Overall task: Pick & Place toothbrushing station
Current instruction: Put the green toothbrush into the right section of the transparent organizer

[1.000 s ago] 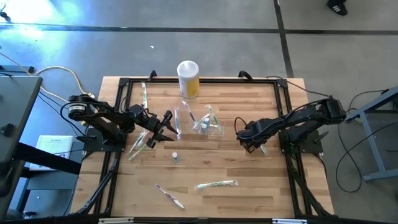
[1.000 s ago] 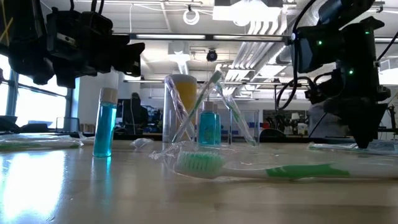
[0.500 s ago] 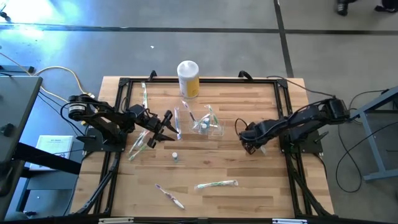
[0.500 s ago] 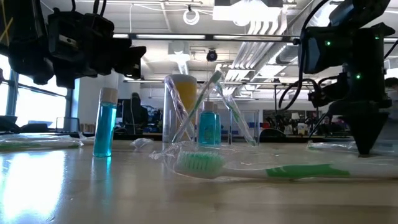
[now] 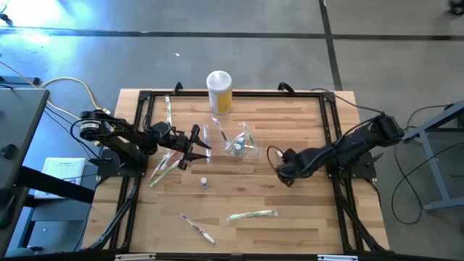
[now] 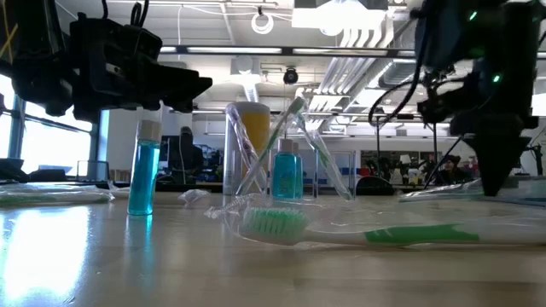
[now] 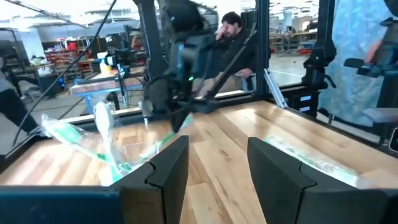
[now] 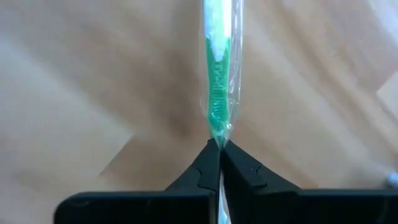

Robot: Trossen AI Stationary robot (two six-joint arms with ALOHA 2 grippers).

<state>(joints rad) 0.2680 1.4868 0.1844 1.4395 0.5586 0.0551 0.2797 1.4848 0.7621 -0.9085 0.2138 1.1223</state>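
Observation:
The clear holder (image 5: 243, 146) stands mid-table with a green toothbrush and a small blue tube (image 6: 287, 176) inside it. My right gripper (image 5: 285, 172), to the holder's right, points down and is shut on a clear-wrapped green toothbrush (image 8: 217, 93). My left gripper (image 7: 217, 167) is level and open to the holder's left (image 5: 194, 145), with nothing between its fingers. Another wrapped green toothbrush (image 5: 252, 214) and a pink one (image 5: 197, 228) lie flat near the front edge. A small blue tube (image 5: 204, 182) stands upright. My right gripper pinches the wrapped toothbrush between its two fingertips at one end of the green part of the handle (image 8: 217, 135). The fingers come from above, pointing steeply down. The rest of the toothbrush runs away from the fingertips just above the wood; its wrapper (image 6: 435, 195) shows low over the table.
A yellow canister with a white top (image 5: 219, 90) stands behind the holder at the far edge. More wrapped toothbrushes lie at the far left (image 5: 168, 109) and below my left arm (image 5: 163, 168). A black frame (image 5: 328, 109) borders the table. People sit in the room beyond.
My right gripper has swung a little toward the table's left and near edge, then come up slightly, and the wrapped toothbrush's wrapper now stands a little higher off the table. My left gripper has turned at the wrist, staying in place.

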